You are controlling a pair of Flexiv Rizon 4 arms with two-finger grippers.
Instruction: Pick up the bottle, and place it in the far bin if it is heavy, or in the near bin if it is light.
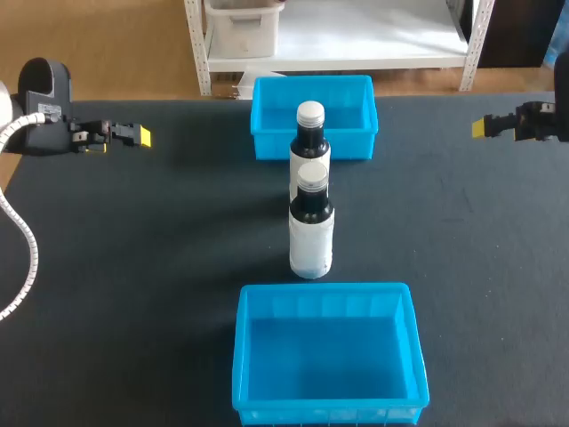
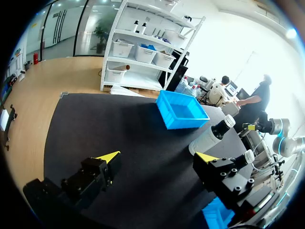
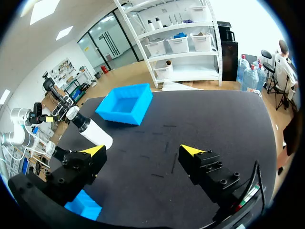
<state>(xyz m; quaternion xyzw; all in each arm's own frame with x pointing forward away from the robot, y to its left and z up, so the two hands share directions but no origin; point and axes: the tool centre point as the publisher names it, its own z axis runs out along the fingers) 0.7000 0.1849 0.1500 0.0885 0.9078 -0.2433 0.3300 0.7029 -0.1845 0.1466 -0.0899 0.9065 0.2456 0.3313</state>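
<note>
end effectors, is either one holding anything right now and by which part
Nothing is held. The left end effector and right end effector are both open and empty, out at either side, apart from the near bottle and the far bottle.

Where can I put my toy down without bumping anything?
The table is bare both sides of the middle row, out toward the left gripper and the right gripper. That row is crowded: far bin, far bottle, near bottle, near bin.

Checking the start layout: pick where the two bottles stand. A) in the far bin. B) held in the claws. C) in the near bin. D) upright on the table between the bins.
D: nearer bottle and farther bottle stand upright on the table between far bin and near bin.
</note>
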